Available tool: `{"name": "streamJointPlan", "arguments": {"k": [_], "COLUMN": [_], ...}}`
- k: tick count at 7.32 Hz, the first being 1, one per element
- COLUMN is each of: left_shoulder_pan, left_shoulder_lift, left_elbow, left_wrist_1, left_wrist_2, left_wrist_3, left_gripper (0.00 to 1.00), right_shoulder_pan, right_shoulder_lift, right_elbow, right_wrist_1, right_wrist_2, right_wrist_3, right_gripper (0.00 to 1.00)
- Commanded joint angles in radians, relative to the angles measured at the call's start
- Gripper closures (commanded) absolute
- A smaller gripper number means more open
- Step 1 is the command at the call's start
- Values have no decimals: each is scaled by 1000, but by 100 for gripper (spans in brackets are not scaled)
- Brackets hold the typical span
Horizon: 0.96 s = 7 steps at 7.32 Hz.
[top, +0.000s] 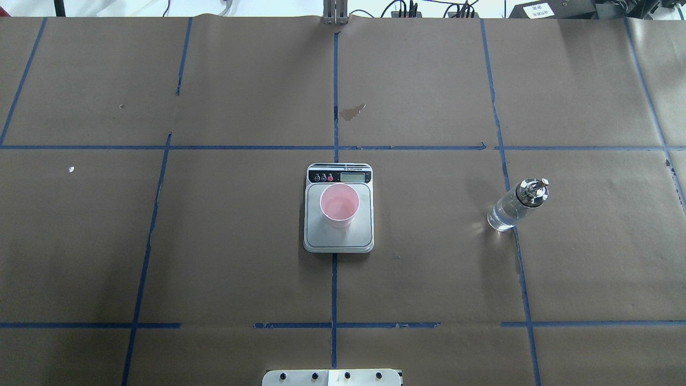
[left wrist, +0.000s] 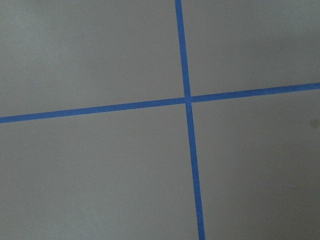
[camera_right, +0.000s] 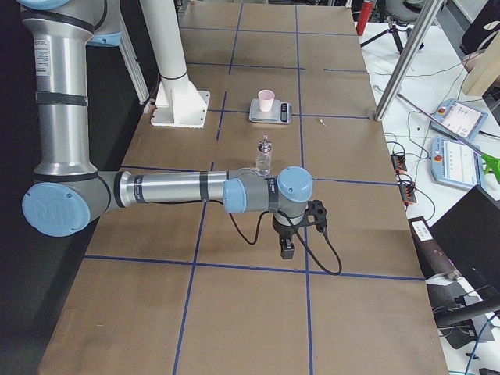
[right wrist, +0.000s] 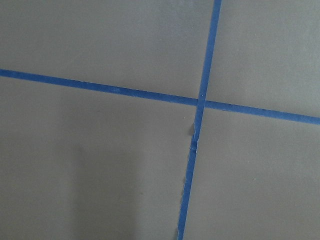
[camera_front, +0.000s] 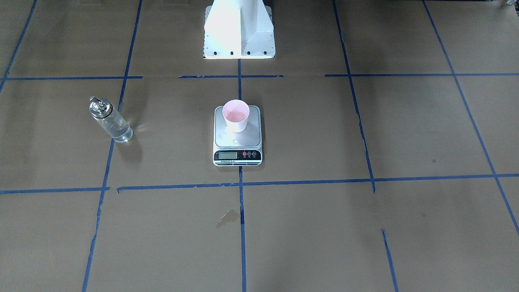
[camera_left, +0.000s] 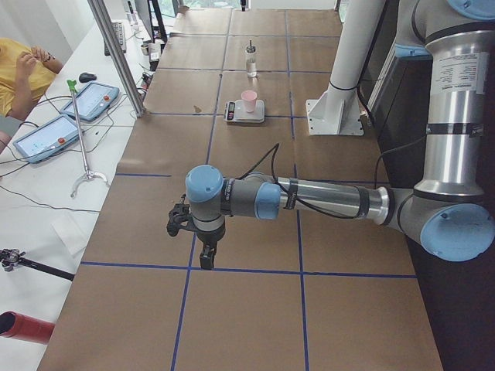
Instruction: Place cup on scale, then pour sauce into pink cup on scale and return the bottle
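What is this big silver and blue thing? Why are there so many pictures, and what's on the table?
It's a robot with two long arms, each ending in a small hand. Two pictures look down on the table: one from behind the robot, one facing it. Two come from the table's ends and show the left hand and the right hand hanging over brown paper, holding nothing I can see. Two come from cameras on the wrists, seeing only paper and blue tape. A pink cup stands on a white scale. A glass bottle stands apart, on the robot's right.
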Motion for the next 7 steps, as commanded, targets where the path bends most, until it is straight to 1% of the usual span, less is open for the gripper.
{"name": "streamJointPlan", "arguments": {"k": [1,7], "left_shoulder_pan": [0,0], "left_shoulder_lift": [-3,-3], "left_elbow": [-1,-1], "left_wrist_1": [-3,-34], "left_wrist_2": [1,-4], "left_wrist_3": [2,2], "left_gripper": [0,0], "right_shoulder_pan": [-1,-1], "right_shoulder_lift": [-1,1], "right_elbow": [1,-2], "right_wrist_1": [0,-2], "right_wrist_2": [0,2], "right_wrist_3": [1,1], "right_gripper": [0,0]}}
